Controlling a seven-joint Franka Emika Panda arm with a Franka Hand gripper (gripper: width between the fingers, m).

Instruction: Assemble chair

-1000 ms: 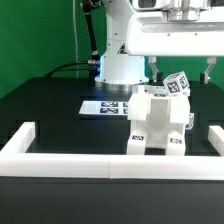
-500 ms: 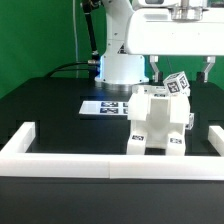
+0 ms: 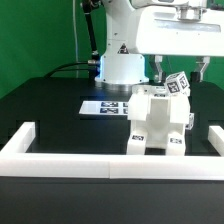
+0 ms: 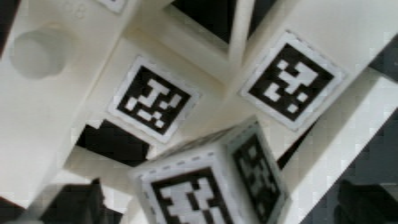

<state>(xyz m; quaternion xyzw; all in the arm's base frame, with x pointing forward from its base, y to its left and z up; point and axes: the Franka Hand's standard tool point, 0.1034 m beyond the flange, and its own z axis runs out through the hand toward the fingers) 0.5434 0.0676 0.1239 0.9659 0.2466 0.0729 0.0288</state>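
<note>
From my desk, the chair (image 3: 155,125) looked nearly done: most of the white pieces stood as one upright block on the table (image 3: 55,105), between the marker board (image 3: 100,105) and the low white wall (image 3: 60,165) in front. I saw one loose part, a tagged white cube, lying behind it at its right. The gripper (image 3: 181,70) hung above the chair's tilted top piece (image 3: 178,86) with its jaws spread wide, one on either side, gripping nothing. I judged that this top piece was part of what remained, though I couldn't tell whether it was fully seated. The wrist view showed only tags (image 4: 157,97) on white plastic, close up. The tabletop was plain black, and a green curtain (image 3: 35,35) hung behind it.
</note>
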